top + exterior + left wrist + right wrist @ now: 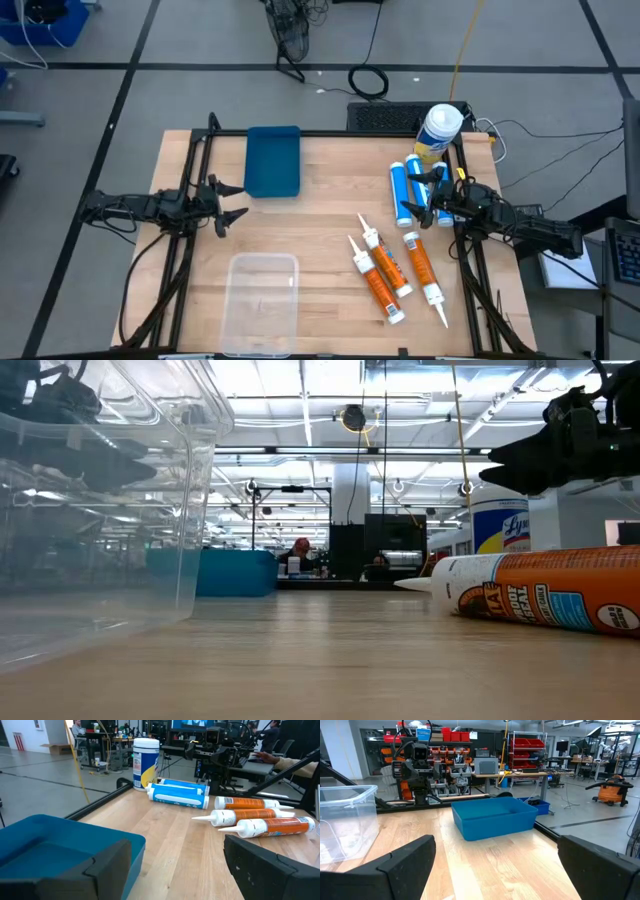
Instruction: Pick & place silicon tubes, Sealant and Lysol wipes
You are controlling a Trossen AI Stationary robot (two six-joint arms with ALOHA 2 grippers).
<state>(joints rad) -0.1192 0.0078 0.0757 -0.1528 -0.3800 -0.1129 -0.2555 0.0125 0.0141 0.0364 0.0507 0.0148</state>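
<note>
Two claws, both spread wide and empty: right claw (428, 200) hovers just above the blue tubes (410, 184), Lysol wipes (439, 130) just beyond. Left claw (228, 200) waits beside the blue bin (272, 160).

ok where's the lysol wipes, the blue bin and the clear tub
Lysol wipes (441, 127): high view, on the white lid.
Blue bin (272, 160): high view, on its inside floor.
Clear tub (262, 302): high view, on its see-through bottom.

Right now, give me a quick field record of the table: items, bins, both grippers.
Lysol wipes: upright, far right corner
blue tubes: three, lying beside the wipes
orange tubes: three, lying near right
blue bin: far centre, empty
clear bin: near centre, empty
left gripper: open, left edge, empty
right gripper: open, over the blue tubes
</note>
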